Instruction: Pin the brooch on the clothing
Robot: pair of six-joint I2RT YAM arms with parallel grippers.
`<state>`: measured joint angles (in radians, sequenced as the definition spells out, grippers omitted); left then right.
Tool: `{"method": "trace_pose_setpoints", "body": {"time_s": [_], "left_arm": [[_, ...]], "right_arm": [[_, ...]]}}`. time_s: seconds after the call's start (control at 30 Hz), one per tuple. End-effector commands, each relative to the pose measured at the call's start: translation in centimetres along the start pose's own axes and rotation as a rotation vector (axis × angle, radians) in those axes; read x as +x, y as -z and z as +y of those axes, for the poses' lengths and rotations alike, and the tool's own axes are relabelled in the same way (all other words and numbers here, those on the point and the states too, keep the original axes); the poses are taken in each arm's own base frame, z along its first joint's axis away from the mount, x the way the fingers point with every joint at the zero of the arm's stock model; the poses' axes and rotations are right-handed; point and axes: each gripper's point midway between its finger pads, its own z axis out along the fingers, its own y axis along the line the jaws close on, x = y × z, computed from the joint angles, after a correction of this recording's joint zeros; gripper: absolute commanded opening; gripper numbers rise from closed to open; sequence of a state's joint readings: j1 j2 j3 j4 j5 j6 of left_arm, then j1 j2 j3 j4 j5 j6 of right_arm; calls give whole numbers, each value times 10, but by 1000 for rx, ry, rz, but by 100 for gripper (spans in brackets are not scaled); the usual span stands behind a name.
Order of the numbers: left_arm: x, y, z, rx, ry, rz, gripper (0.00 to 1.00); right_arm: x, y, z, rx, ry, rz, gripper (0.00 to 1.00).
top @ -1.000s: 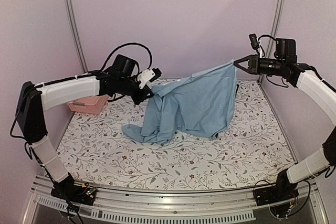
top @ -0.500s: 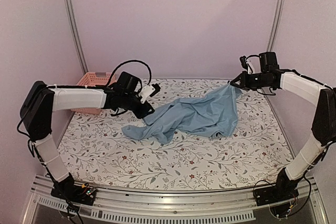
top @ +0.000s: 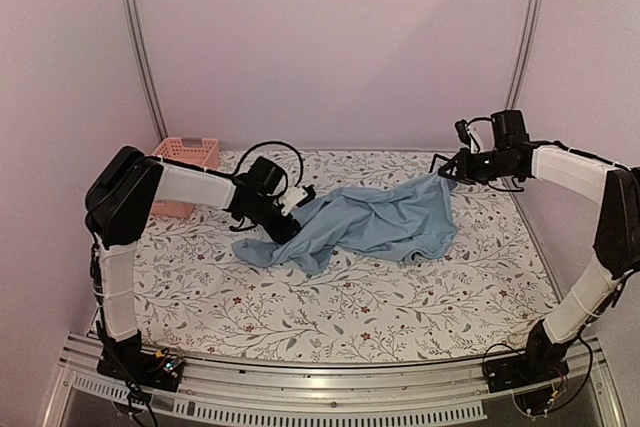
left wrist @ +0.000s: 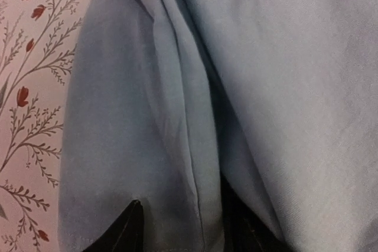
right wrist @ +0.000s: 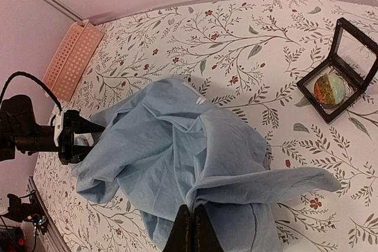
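the brooch [right wrist: 329,88] sits in an open black case [right wrist: 354,57], off the shirt [top: 370,222] and apart from it. the shirt lies crumpled on the flowered table [top: 350,307]. the right gripper [top: 444,169] is pinched tight on the shirt's raised corner. the left gripper [top: 289,223] rests at the shirt's opposite edge, fingers apart over a fold. a pink basket [top: 185,155] stands beyond that edge.

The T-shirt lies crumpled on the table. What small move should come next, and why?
Probably the left gripper closes: the right one is shut on the edge of the T-shirt, well above the table, while the left gripper stands open around a fold.
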<state>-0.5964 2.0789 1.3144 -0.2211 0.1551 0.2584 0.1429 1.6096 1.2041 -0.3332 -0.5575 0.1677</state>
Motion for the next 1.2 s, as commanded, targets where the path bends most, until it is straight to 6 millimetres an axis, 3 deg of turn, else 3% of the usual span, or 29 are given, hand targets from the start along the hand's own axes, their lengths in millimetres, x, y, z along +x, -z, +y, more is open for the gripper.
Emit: {"method": "trace_pose_setpoints", "body": {"time_s": [0.0,0.13,0.33,0.47,0.6,0.73,0.8,0.9,0.93,1.03,1.07,1.1,1.17], "left_arm": [[1,-4,-1,6,0,19,49],[10,3,26,-133,27,42,33],[2,37,75,-292,114,-35,30],[-3,43,82,-293,124,-54,20],[-1,46,82,-290,118,-37,1],[-5,59,94,-333,129,-57,0],[-20,76,114,-383,146,-113,0],[-65,121,162,-502,160,-227,0],[-93,148,182,-565,147,-290,0],[-150,224,222,-728,119,-436,0],[-168,253,232,-778,116,-489,0],[-181,282,240,-830,113,-538,0],[-201,337,249,-926,101,-626,0]], "right_arm": [[-3,8,6,-5,21,-25,0],[-4,9,7,-4,22,-28,0],[-13,18,12,1,48,-53,0],[-15,21,15,0,57,-56,0],[-17,23,16,1,65,-59,0],[-25,29,21,-2,83,-76,0],[-44,34,29,-14,109,-116,0],[-103,45,57,-85,173,-213,0],[-135,55,71,-104,220,-277,0],[-198,64,83,-89,296,-394,0],[-229,87,102,-96,355,-478,0],[-245,88,105,-96,380,-510,0],[-274,109,127,-121,457,-608,0]]}}
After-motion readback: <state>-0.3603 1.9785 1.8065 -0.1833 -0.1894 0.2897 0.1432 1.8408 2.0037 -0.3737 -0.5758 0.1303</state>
